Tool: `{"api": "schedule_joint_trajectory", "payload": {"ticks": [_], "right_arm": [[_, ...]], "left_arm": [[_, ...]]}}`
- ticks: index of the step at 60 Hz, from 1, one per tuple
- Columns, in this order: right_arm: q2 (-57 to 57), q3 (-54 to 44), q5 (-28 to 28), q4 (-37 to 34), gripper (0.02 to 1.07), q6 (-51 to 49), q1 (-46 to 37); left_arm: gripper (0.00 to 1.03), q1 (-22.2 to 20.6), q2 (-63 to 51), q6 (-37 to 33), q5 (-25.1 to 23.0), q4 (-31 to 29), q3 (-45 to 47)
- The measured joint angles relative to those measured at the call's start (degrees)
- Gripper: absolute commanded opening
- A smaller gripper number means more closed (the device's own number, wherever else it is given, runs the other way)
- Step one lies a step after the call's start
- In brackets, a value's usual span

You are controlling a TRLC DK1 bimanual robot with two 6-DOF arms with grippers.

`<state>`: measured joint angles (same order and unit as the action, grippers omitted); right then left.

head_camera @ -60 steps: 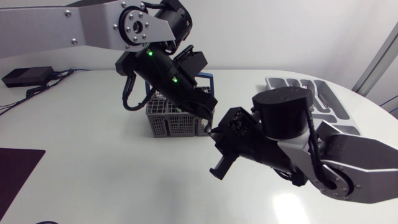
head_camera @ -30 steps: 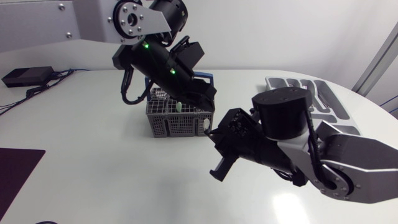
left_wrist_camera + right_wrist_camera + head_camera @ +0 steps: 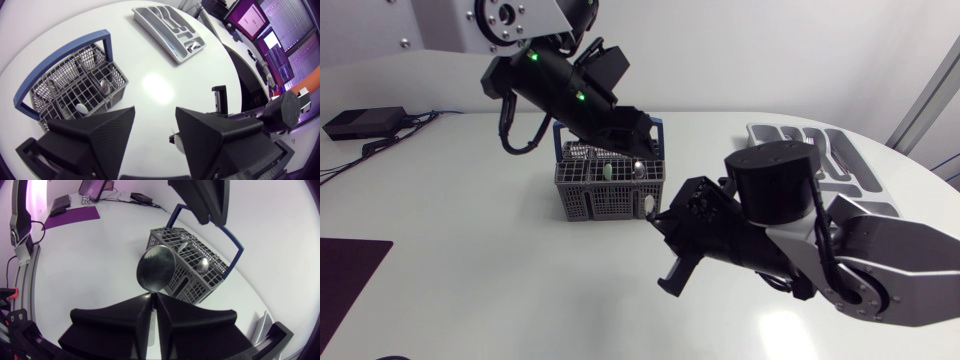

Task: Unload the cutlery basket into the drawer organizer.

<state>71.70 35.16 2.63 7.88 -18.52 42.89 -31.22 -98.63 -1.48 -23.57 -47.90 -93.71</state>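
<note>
Clamping spoon (image 3: 157,270) tip-only in right gripper (image 3: 153,300), might swivel loose en route to organizer (image 3: 825,160) at 2 o'clock. Hanging left gripper (image 3: 155,114) released over basket (image 3: 595,200).

A dark purple mat (image 3: 348,278) lies well apart from a small black, seemingly cabled box (image 3: 364,122).

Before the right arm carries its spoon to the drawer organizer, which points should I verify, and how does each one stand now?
1. Grip: right pincer shut on the spoon: ok.
2. Hold firm enough for travel: cannot tell; only the bowl shows beyond the fingers.
3. Other arm: left pincer open and empty: ok.
4. The left pincer is outside the cutlery basket: ok, it hangs above it.
5. Free compartments in the drawer organizer: ok; one utensil lies in an end compartment.
</note>
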Motion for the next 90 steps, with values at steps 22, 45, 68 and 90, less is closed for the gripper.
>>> {"api": "schedule_joint_trajectory", "payload": {"ticks": [22,45,68,90], "right_arm": [[0.04,0.00,3.21,-3.19,0.12,-1.27,-2.36],[-0.76,-0.02,7.17,-6.78,0.08,-5.03,-8.61],[-2.08,-0.02,15.89,-12.41,0.08,-13.07,-23.41],[0.13,4.59,23.74,-23.61,0.08,-27.80,-40.96]], "left_arm": [[0.62,4.15,2.43,-0.09,0.00,0.02,0.02],[0.62,6.60,4.63,-1.55,0.02,0.22,2.67],[0.62,7.23,7.85,-1.77,0.02,0.26,5.84],[0.62,7.50,11.78,-2.21,3.17,0.26,9.03]]}}
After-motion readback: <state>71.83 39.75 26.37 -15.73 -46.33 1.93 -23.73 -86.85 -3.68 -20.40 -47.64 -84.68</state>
